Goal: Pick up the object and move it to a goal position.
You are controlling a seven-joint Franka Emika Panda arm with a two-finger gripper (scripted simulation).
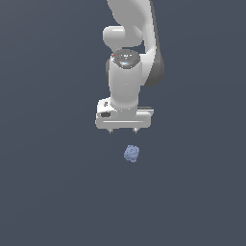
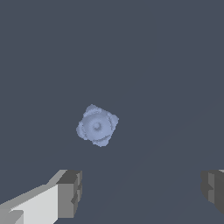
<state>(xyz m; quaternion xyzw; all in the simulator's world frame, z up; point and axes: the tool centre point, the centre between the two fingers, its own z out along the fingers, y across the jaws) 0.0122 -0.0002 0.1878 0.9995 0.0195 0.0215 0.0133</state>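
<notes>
Here the gripper (image 1: 123,130) hangs at frame centre, jaws spread wide, seemingly ready to straddle the blob (image 1: 131,153) just below.

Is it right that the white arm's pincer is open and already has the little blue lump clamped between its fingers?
Not quite. The pincer is open, but it holds nothing: the blue lump lies apart from it, below the fingertips in the exterior view. The wrist view confirms it, with the lump lying clear of both fingers and nothing in the gap between them.
</notes>
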